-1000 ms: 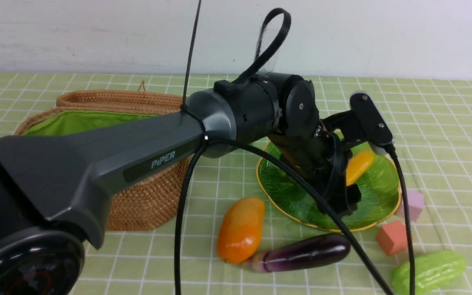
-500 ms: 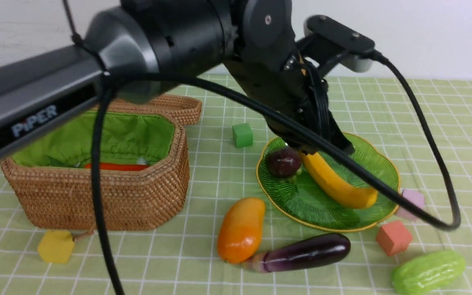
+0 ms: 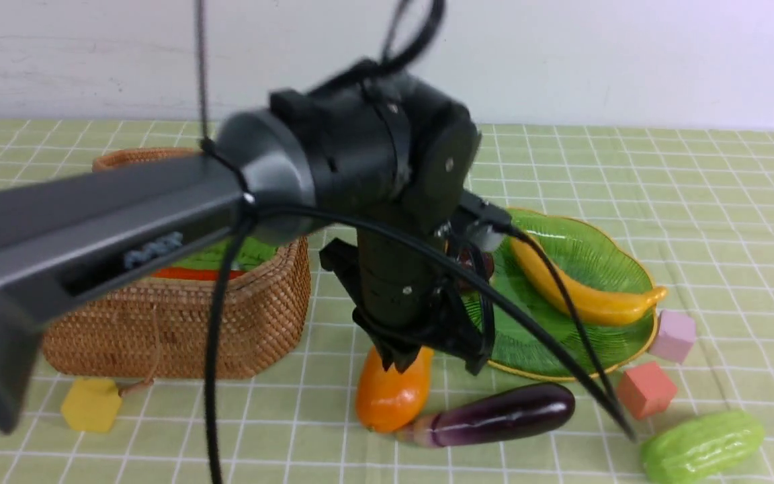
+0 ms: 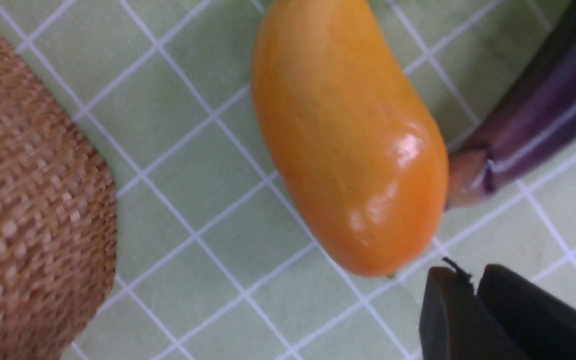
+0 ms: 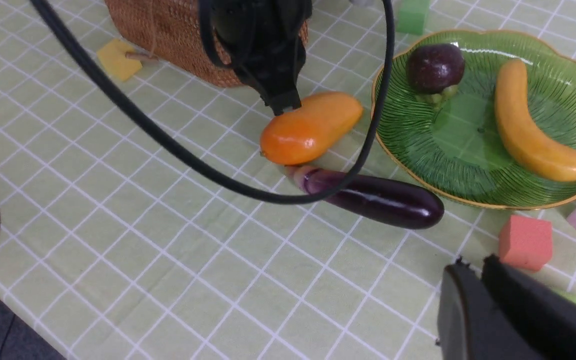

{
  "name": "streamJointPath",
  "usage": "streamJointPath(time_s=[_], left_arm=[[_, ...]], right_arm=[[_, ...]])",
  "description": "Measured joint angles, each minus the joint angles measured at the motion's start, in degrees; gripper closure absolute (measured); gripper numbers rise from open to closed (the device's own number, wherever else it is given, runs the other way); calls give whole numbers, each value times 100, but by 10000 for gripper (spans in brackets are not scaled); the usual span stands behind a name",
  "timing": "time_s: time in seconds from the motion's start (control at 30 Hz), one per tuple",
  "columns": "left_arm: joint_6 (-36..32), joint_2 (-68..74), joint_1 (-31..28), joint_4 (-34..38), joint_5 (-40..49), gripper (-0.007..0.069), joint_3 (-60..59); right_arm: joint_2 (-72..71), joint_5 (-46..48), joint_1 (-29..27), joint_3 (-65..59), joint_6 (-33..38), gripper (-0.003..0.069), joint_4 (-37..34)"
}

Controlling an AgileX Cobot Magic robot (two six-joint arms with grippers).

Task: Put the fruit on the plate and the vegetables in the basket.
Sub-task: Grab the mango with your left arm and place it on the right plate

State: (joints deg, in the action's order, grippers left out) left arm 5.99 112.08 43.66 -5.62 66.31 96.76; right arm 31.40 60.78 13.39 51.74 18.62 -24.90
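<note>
Looking at the front view, you have the left gripper [image 4: 472, 282] to the near left of the green dish [image 3: 548, 346], above the mango [image 3: 394, 396]. Its two fingers are together, with nothing clamped between them. The mango lies on the cloth [image 3: 279, 430], to the near left of the dish and outside its rim. Your left wrist view shows it beyond the fingertips rather than between them; you cannot tell from these views whether any part of the gripper touches it.

Your right gripper [image 5: 475, 270] is also together and empty, on the near side of the dish, with the gourd [image 3: 703, 445] partly hidden behind it in its own wrist view. That gourd lies to the near right of the dish.

The eggplant [image 3: 501, 417] lies on the near side of the dish, its stem end right by the mango. Inside the dish, you can see the mangosteen [image 5: 435, 68] towards the left and the banana [image 3: 582, 296] towards the right, its tip reaching the rim. The basket [image 3: 226, 336] stands to the left of the dish, apart from it, with the orange carrot [image 3: 189, 273] partly visible inside. Just outside the dish, the pink cube [image 3: 674, 336] sits at its right and the red cube [image 3: 647, 390] at its near right.
</note>
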Motion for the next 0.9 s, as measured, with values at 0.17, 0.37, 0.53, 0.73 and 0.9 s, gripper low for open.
streamJointPath(time_s=[0.17, 0.37, 0.53, 0.73, 0.9], left_arm=[[-1, 412, 0, -283, -551, 191, -9], [308, 633, 0, -644, -971, -31, -9], [499, 903, 0, -973, -1317, -13, -9], [512, 1159, -100, -933, -1351, 22, -9], [549, 1168, -325, -862, -1302, 62, -9]], right_arm=[[0, 26, 0, 0, 14, 608, 0], [0, 64, 0, 0, 14, 608, 0], [0, 111, 0, 0, 19, 606, 0], [0, 128, 0, 0, 35, 606, 0], [0, 146, 0, 0, 158, 606, 0]])
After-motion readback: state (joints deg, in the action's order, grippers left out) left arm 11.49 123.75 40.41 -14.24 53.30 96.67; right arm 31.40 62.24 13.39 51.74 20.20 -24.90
